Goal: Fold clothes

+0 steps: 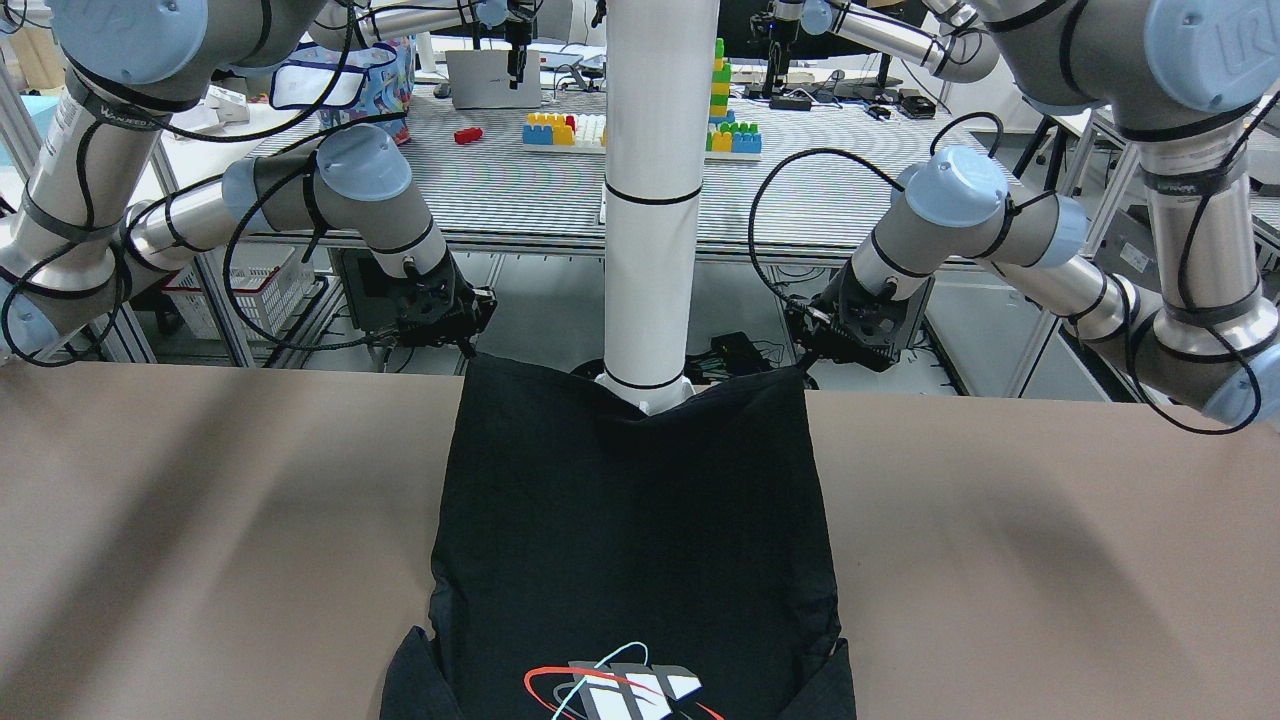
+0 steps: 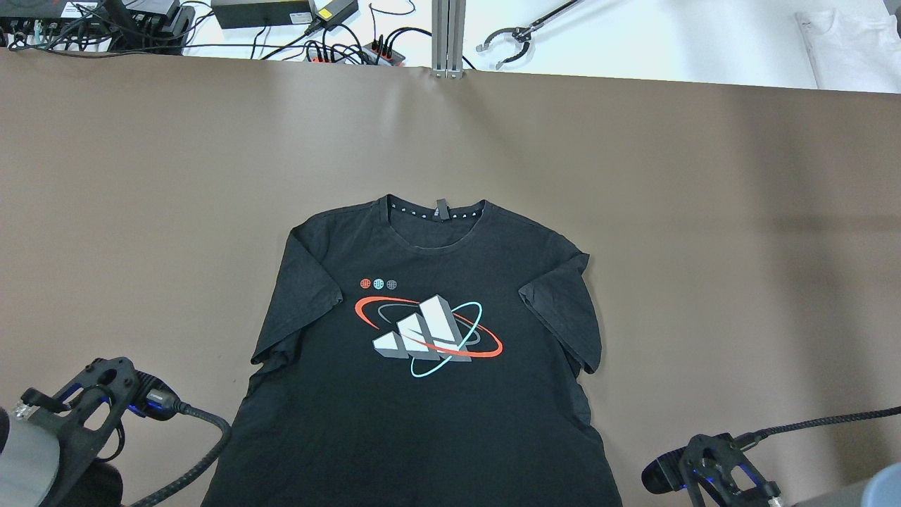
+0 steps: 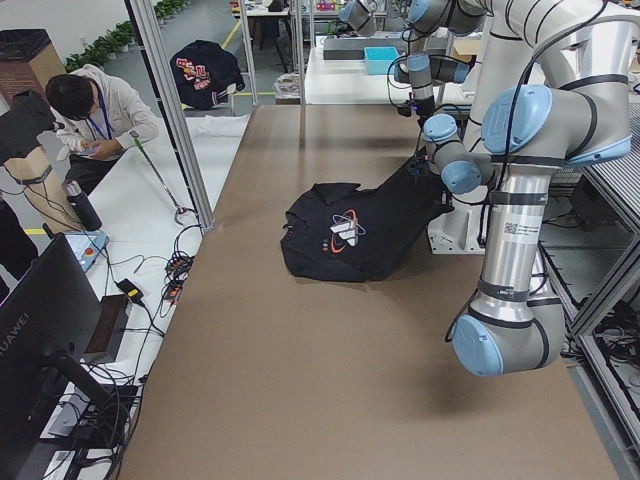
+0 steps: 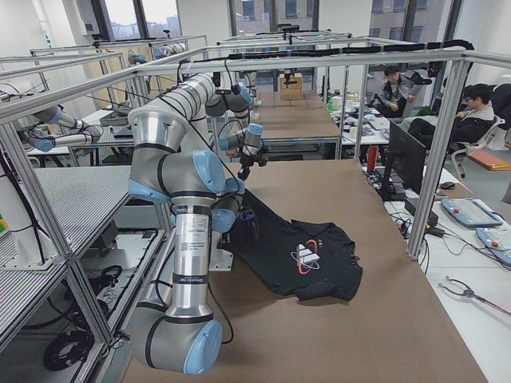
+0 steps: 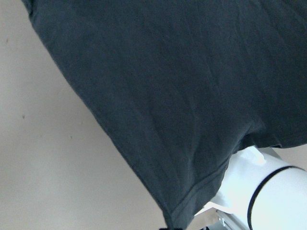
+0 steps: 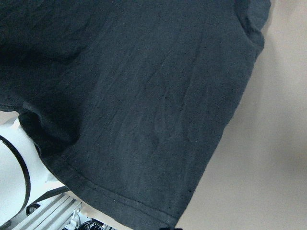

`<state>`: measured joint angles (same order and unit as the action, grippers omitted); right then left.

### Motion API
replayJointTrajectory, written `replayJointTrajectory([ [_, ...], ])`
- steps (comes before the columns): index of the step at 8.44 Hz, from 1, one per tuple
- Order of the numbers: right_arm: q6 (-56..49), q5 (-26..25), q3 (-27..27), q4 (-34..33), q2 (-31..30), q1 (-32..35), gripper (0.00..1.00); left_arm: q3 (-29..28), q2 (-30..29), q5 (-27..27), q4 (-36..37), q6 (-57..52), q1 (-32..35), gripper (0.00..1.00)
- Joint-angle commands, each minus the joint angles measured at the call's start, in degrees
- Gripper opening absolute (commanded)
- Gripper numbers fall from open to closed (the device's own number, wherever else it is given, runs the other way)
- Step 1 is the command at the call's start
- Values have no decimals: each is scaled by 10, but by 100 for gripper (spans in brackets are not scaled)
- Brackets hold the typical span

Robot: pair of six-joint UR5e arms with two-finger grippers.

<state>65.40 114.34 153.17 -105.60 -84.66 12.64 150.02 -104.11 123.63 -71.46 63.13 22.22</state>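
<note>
black graphic t-shirt point(image 2: 422, 422) lies face-up, hem corners raised.

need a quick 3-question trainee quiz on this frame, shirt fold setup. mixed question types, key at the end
1. True or false: the T-shirt lies on the table with its print facing up.
2. Which part of the T-shirt do the left gripper and the right gripper hold? A) the collar B) the sleeves C) the bottom hem corners
3. Fill in: between the two grippers, at the lifted hem, stands a white ____.

Key: 1 true; 2 C; 3 pillar.
</note>
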Motion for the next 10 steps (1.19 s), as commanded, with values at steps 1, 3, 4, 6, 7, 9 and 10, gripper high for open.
replayJointTrajectory([
  [1, 4, -80, -8, -29, 3, -5, 0, -32, -11, -43, -1, 1, 23, 0],
  [3, 4, -112, -46, -29, 19, 30, 0, -116, -77, -60, -2, -4, 89, 0],
  [4, 4, -112, -63, -29, 27, 67, 0, -132, -81, -60, -2, -6, 119, 0],
  [6, 4, -112, -74, -28, 31, 126, 0, -142, -82, -53, -3, -8, 182, 0],
  [7, 3, -107, -74, -28, 31, 157, 0, -142, -82, -52, -3, -8, 201, 0],
  [9, 3, -111, -94, -28, 55, 191, 0, -176, -93, -57, -3, -9, 229, 0],
  [10, 2, -111, -138, -27, 86, 207, 0, -207, -121, -58, -3, -9, 243, 0],
])
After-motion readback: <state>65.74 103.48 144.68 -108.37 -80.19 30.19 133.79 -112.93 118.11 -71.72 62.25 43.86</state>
